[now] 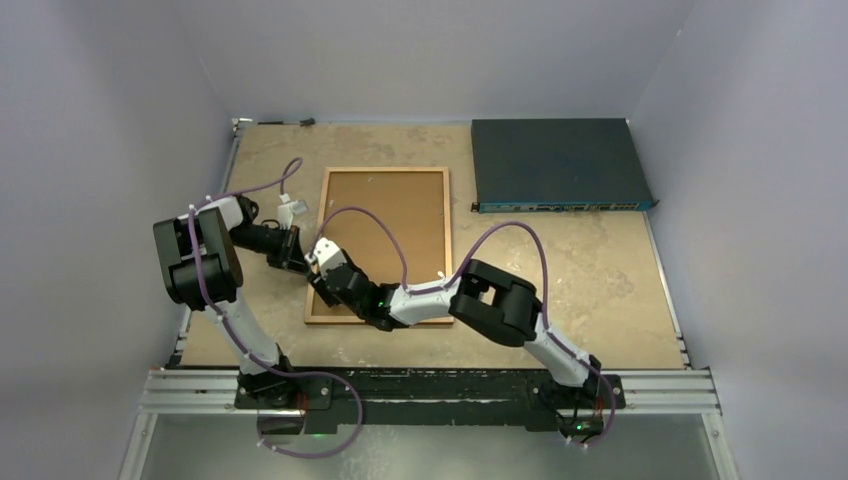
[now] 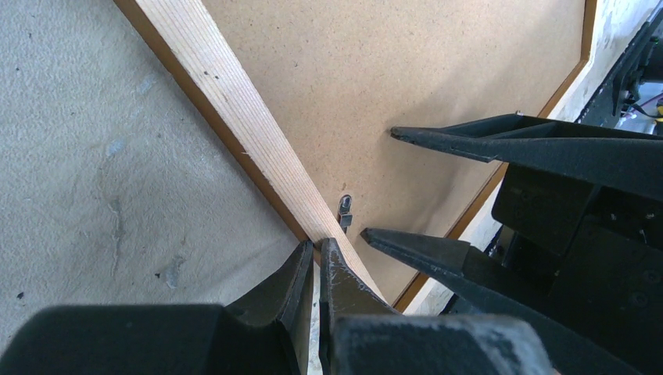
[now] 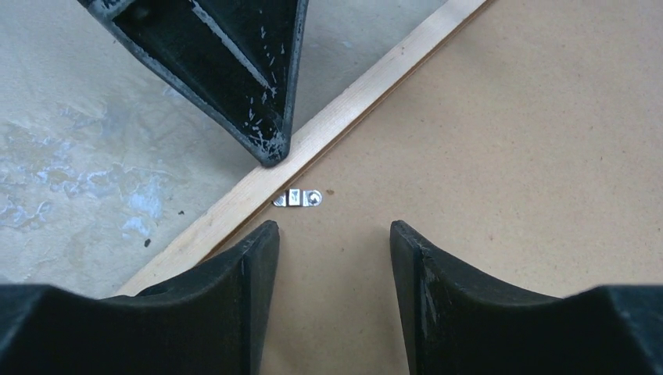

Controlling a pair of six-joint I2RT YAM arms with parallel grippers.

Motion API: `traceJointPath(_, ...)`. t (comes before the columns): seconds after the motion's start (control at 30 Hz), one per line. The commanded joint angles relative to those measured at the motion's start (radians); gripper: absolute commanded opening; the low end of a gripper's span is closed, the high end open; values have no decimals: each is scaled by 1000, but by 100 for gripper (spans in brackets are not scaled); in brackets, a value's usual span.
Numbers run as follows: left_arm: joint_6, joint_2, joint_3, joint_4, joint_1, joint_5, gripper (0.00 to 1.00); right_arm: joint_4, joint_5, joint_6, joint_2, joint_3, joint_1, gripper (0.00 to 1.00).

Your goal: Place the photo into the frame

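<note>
The photo shows in none of the views, so I cannot tell whether it already lies inside. The frame (image 1: 322,235) rests face down on the bench (image 1: 600,270), and the brown backing board (image 1: 400,215) sits within its wooden rails and covers the whole opening. A small metal tab (image 3: 297,198) on the board points at the left rail, its tip reaching the rail's inner edge; whether it locks the board is unclear. The right end effector (image 3: 332,234) hovers partly open over the board just beside that tab, holding nothing. The left end effector (image 2: 317,262) is pinched nearly closed, empty as far as I can see, with its tips on the same rail. If the print is underneath, securing the tabs is probably what remains; if not, the board must come out first.
</note>
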Motion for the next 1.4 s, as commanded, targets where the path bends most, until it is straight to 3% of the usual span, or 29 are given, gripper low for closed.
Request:
traceJointPath(0.0,41,24,-1,29,-3,-13,0,30,17,-16,25,57,5,58)
traceJointPath(1.37,81,31,-9,10,-5,-23,0,-91,-16,53,106,171,-2,52)
